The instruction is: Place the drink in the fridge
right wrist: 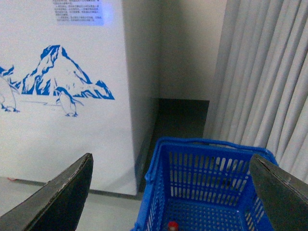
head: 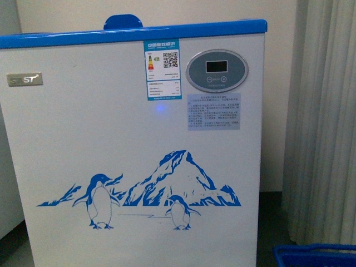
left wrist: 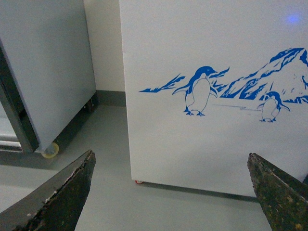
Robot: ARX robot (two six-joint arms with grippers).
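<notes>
In the front view the fridge (head: 111, 139) stands close ahead and fills most of the frame, with a curtain (head: 325, 111) to its right and a corner of a blue basket (head: 314, 255) low beside it. The left wrist view shows the left gripper (left wrist: 169, 159) spread wide and empty, facing the fridge's lower front, with a grey cabinet (left wrist: 48, 67) beside it. In the right wrist view the right gripper (right wrist: 170, 159) is likewise wide apart and empty above the basket, where only a red cap (right wrist: 172, 225) shows.

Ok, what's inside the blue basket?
Inside the blue basket, one small red-topped item shows at the picture's edge; I cannot tell what it is. The rest of the basket floor is out of frame.
</notes>
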